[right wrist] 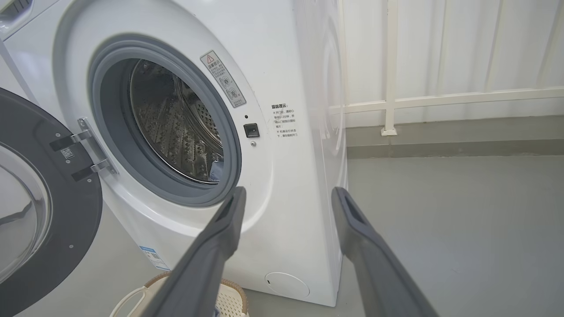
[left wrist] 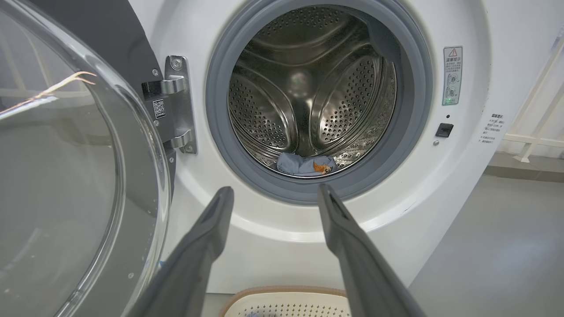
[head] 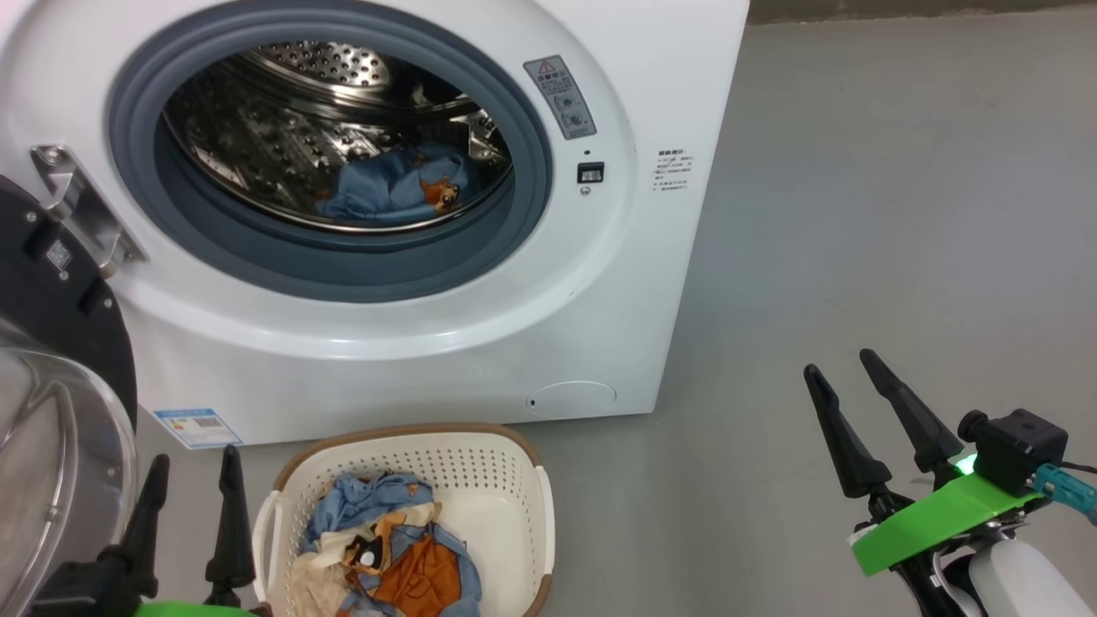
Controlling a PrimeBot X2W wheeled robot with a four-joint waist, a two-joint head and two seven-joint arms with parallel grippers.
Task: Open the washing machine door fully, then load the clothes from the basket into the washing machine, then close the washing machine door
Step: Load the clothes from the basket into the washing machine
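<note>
The clothes (head: 386, 548) sit heaped in the basket (head: 514, 454), right in front of the washer (head: 668, 128); one blue piece (head: 394, 184) lies in its drum (head: 283, 111). The door (head: 60, 283) hangs wide open at the washer's left. The left gripper (head: 194, 458) and right gripper (head: 840, 362) are both spread and empty, in front of the washer.

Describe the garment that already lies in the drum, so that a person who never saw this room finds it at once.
Find the white washing machine, its round door open at the left. Inside the steel drum, at the bottom, lies a crumpled blue garment. Unlike the clothes in the cream basket below, it lies alone and shows one orange-brown bear.
</note>
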